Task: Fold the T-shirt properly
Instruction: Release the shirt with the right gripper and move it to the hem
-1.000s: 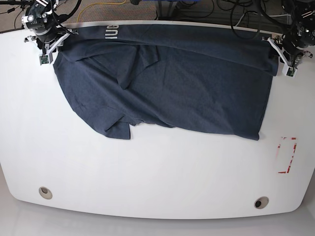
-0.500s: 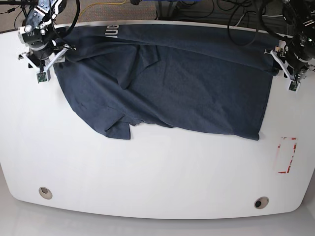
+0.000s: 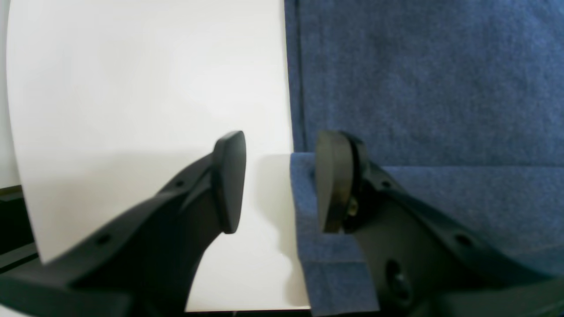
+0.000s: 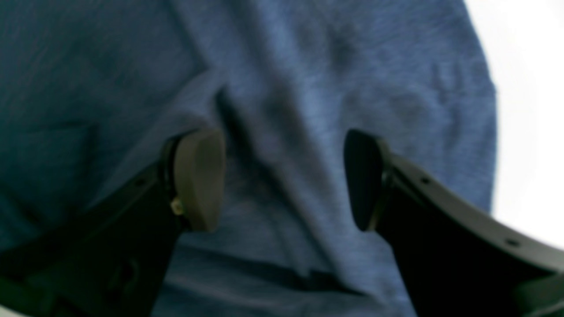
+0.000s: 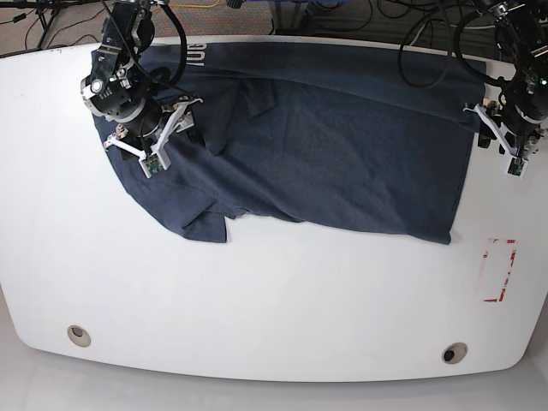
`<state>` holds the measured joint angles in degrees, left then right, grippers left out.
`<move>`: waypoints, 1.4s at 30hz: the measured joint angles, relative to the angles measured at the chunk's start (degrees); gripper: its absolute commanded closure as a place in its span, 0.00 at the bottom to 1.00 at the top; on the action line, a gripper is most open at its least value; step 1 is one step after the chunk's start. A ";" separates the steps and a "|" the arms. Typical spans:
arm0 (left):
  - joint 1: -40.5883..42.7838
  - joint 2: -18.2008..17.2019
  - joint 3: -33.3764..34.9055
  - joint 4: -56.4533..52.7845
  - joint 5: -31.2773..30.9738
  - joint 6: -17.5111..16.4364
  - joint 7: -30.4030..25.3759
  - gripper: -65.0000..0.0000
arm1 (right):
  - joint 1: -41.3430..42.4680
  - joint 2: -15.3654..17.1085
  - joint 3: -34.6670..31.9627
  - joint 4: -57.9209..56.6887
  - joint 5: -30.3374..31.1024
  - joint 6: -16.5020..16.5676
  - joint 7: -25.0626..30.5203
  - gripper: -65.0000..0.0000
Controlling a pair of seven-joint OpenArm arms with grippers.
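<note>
The dark navy T-shirt [image 5: 342, 145] lies spread across the far half of the white table, its far strip folded over and white lettering [image 5: 195, 53] showing near the far left. My right gripper [image 5: 154, 128] hovers over the shirt's left part. In the right wrist view this gripper [image 4: 284, 176] is open wide above wrinkled fabric [image 4: 308, 66], holding nothing. My left gripper [image 5: 505, 137] is at the shirt's right edge. It [image 3: 280, 176] stands open, straddling the cloth's edge [image 3: 418, 88], one finger over bare table and the other over fabric.
A red-marked rectangle [image 5: 499, 270] sits on the table [image 5: 257, 291] near the right edge. Two round holes [image 5: 79, 335] [image 5: 455, 353] lie near the front edge. Cables [image 5: 411, 26] hang behind the far edge.
My right gripper has opened and moved from above the shirt's far-left corner inward over the cloth. The left gripper has drifted slightly toward the front along the right edge.
</note>
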<state>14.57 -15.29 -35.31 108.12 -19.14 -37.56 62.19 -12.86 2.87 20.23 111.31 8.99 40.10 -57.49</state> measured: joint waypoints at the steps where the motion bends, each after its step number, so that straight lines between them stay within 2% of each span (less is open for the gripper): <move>1: -0.13 -0.11 0.00 0.00 0.11 0.02 0.04 0.64 | 0.52 0.20 0.15 -0.83 -0.15 0.02 0.00 0.37; 13: -0.31 -0.17 0.04 -0.07 0.07 0.00 0.13 0.64 | 4.17 -0.13 0.02 -6.40 -0.22 0.02 0.04 0.38; 24: -7.06 -0.15 0.04 -3.72 0.07 0.46 0.37 0.64 | 15.50 2.99 2.25 -13.70 -0.33 -0.02 2.34 0.37; 33: -14.58 -0.15 0.00 -11.47 0.26 0.59 0.39 0.64 | 23.71 7.72 1.86 -31.08 -0.33 0.04 9.16 0.37; 42: -16.13 -0.15 -0.02 -11.87 0.28 0.61 0.39 0.64 | 27.39 10.82 1.81 -46.16 -0.94 -0.11 17.11 0.37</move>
<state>-1.56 -15.44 -35.33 96.25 -18.85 -36.95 62.59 14.52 13.69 22.04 65.14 8.05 39.99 -40.38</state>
